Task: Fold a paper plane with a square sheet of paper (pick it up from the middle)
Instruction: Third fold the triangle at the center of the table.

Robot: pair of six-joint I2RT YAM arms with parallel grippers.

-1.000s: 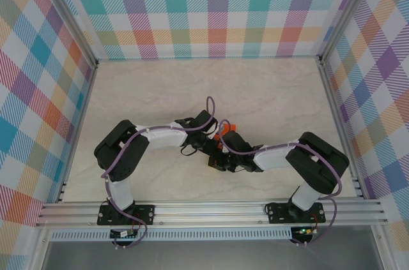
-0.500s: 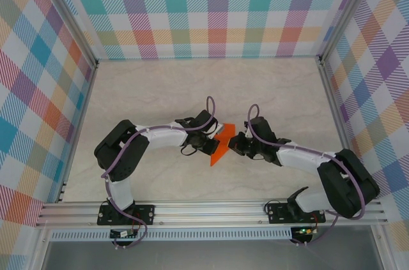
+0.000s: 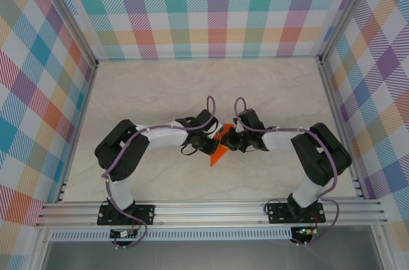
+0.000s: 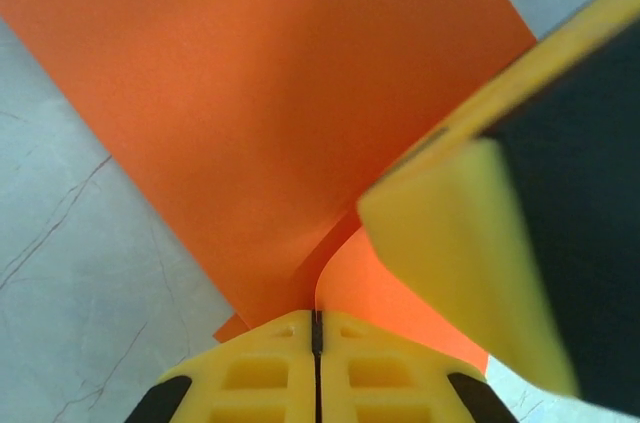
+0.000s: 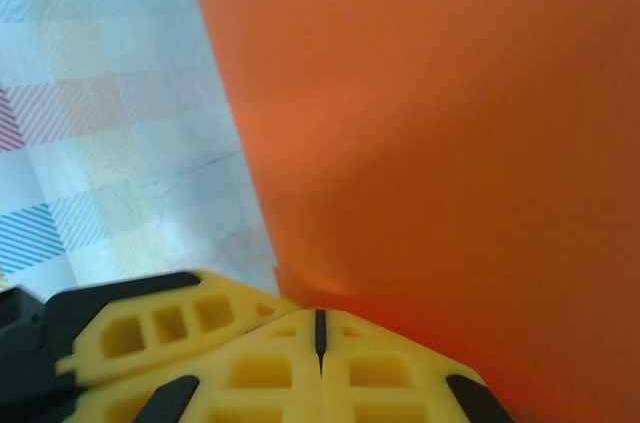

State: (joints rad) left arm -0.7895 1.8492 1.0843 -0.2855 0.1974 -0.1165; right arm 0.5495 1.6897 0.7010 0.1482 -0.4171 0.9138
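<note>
Marbled pale tabletop [image 3: 160, 91], checked walls [image 3: 217, 15] around. Left gripper [image 4: 317, 328] was shut tight, an edge of the orange sheet [image 4: 280, 93] curling into its seam, pinched. Right gripper [image 5: 320, 328] was likewise closed, the sheet running out from its tips; it appeared not gripped there. The two met near the table's middle, the sheet between them, one pointed corner toward the near edge. Judged: an early fold in hand. Next move likely calls for lining up edges and pressing flat. Creases were hidden under fingers; fold count unclear.
</note>
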